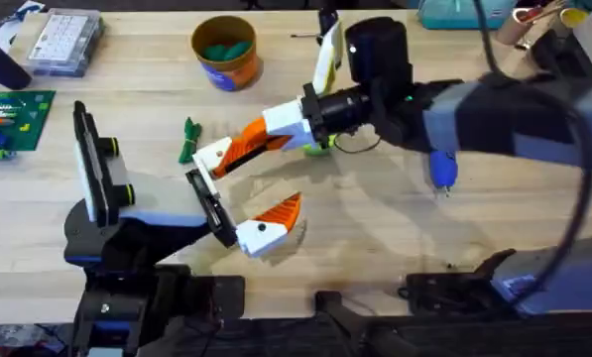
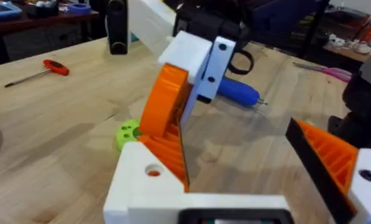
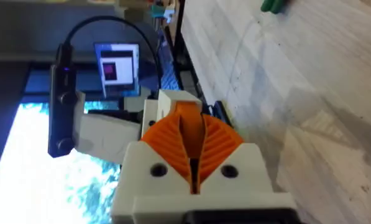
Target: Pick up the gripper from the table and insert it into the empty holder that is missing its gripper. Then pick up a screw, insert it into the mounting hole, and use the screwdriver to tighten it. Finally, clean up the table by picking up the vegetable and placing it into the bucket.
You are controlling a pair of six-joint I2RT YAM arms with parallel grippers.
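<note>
At mid-surface, the right claw (image 1: 238,151) reaches across from the right, pads pressed together. It seems to pinch the tip of the gripper (image 2: 166,152).

- The gripper's base sits against the empty holder (image 2: 141,186) on the left arm. I judge it seated or nearly so, since orange shows through the mounting hole (image 2: 153,170).
- The gripper's long axis runs from the holder up and away toward the right claw, roughly in line with that claw's own fingers.
- The left claw (image 1: 241,198) is spread wide with nothing between its sides. Its fitted orange finger (image 1: 281,210) stands well apart from the holder.
- The blue screwdriver (image 1: 442,169) lies nearer the right arm.
- The vegetable (image 1: 188,139) lies on the surface just beyond the holder, short of the bucket (image 1: 224,67).
- Next move is likely to push along that axis, then let go.
</note>
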